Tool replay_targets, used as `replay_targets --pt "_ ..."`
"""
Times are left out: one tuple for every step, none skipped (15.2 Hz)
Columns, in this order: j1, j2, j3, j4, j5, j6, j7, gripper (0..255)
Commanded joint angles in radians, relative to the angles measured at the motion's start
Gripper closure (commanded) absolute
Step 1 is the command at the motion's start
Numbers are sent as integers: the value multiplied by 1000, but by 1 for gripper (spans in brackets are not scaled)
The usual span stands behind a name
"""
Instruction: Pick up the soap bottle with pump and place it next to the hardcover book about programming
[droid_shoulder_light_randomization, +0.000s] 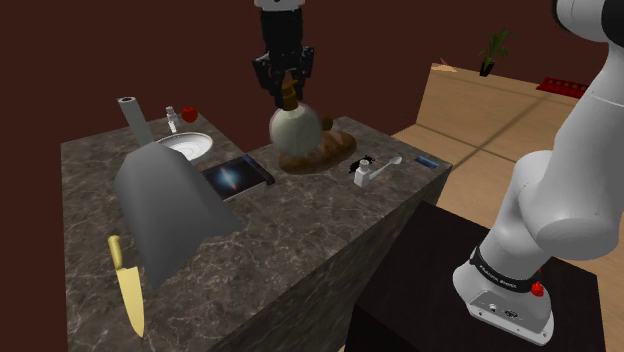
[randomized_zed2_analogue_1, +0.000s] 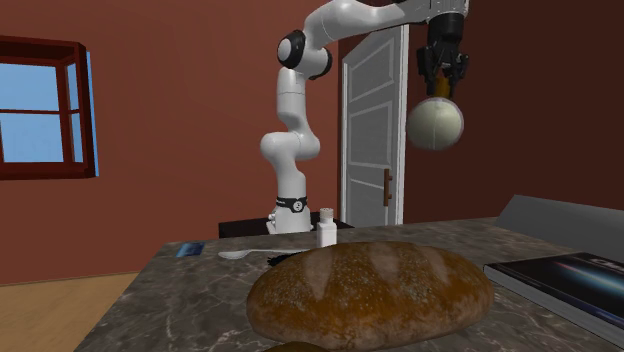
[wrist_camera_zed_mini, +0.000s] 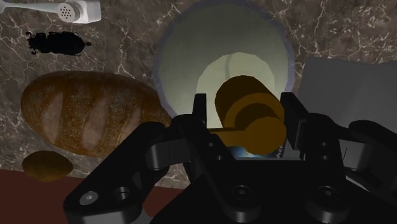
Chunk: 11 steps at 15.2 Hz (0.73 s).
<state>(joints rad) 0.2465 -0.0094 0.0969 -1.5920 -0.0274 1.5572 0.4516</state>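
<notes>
- The tool (droid_shoulder_light_randomization: 287, 88) hangs high over the counter (droid_shoulder_light_randomization: 300, 240), its two black fingers (wrist_camera_zed_mini: 198, 118) pinching the brown pump (wrist_camera_zed_mini: 248, 118) from either side.
- The soap bottle (droid_shoulder_light_randomization: 295, 128) is a round, pale, see-through container. It dangles from that pump, clear of the counter, and the pale liquid inside can be seen.
- In the second exterior view the bottle hangs in the air just right of the white door (randomized_zed2_analogue_1: 372, 130), well above everything on the counter.
- A bread loaf (droid_shoulder_light_randomization: 320, 150) lies on the counter below and just behind the bottle in the shoulder view.
- The book (droid_shoulder_light_randomization: 238, 177), with its dark cover and bluish picture, lies flat near the loaf, toward the shoulder view's left.
- Past the book, a shallow white dish (droid_shoulder_light_randomization: 185, 146) sits by the far edge.
- A small white shaker (droid_shoulder_light_randomization: 172, 120) and a red fruit (droid_shoulder_light_randomization: 188, 114) stand just beside the dish.
- A large grey curved object (droid_shoulder_light_randomization: 165, 205) lies beside the book.
- A yellow-handled knife (droid_shoulder_light_randomization: 128, 285) lies near that object's lower edge.
</notes>
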Motion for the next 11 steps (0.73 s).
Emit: replay_targets --pt "12 11 13 9 0 2 27 255" --pt "12 7 12 -10 0 16 27 255" --pt "12 4 12 -27 1 31 28 255" --pt "12 1 12 -44 1 45 28 255" --pt "12 -1 12 -60 1 59 28 255" --pt "12 -4 12 -77 1 73 28 255" --pt "11 -6 12 -93 2 87 28 255" --pt "11 -8 12 -108 2 101 28 255" --pt "11 -9 12 -124 2 115 28 255" --pt "11 -11 12 -139 2 128 29 255" --pt "11 -12 12 -154 2 142 29 255"
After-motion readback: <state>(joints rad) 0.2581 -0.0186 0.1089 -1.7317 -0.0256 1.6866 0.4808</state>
